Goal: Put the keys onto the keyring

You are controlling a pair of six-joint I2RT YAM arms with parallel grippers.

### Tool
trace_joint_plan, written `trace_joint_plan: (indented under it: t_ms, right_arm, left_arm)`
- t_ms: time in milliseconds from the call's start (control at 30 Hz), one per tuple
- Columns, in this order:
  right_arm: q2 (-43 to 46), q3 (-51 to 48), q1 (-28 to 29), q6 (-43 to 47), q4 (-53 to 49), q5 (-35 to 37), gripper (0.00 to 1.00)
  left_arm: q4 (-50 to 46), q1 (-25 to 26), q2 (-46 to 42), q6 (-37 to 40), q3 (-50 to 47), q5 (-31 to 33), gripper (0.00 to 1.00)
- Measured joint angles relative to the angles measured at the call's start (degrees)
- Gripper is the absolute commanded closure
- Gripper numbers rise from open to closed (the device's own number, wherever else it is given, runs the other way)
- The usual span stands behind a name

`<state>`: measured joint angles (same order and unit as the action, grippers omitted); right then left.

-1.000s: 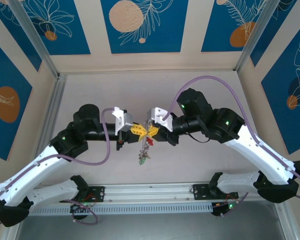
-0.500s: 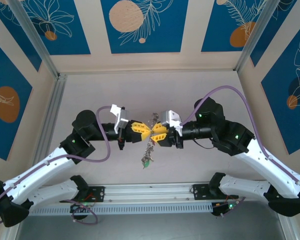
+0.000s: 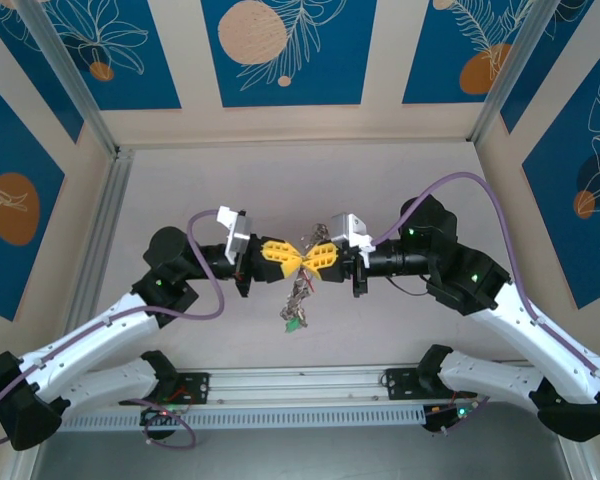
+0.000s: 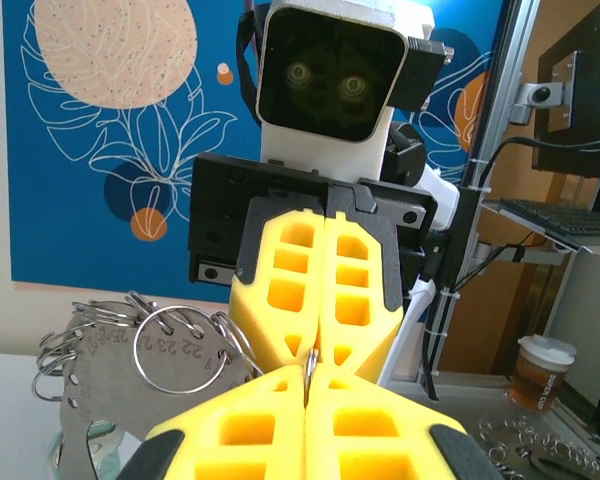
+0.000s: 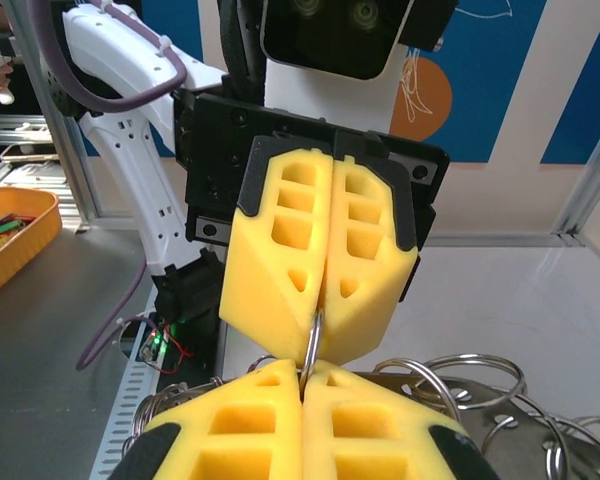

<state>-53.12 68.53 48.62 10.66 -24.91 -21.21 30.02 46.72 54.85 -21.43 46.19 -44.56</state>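
The keyring is a thin, silver-grey loop of wire, held in the air above the middle of the surface and not resting on it. The keys hang from it in a loose bunch, one with a green head at the bottom and a hint of red higher up; they are too small to count. Strung beside them are small split rings of bright round wire and a flat metal tag, dull grey and stamped with digits. The left end effector and the right end effector meet tip to tip, and each is clenched on the wire, so that only a short stretch of it shows between them. This two-sided pinch probably steadies a ring that would otherwise swing and twist, and lets gravity pull the bunch down clear of the grip. The yellow pads are blocky wedges with moulded square pockets and a matte, rubbery look, a shape that seems suited to nipping thin wire at the very tip.
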Motion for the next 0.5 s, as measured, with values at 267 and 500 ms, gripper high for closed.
trace_joint_plan:
  t_ms: [267,500]
  right_arm:
    - [-5.0,9.8,-1.0,3.3,-12.8,5.6,1.0]
    - [-9.6,17.3,-1.0,5.9,-21.6,7.7,1.0]
  left_arm:
    - [-34.4,0.0,-1.2,18.6,15.0,8.7,0.74]
    - [-51.6,0.2,0.1,29.5,21.9,14.2,0.76]
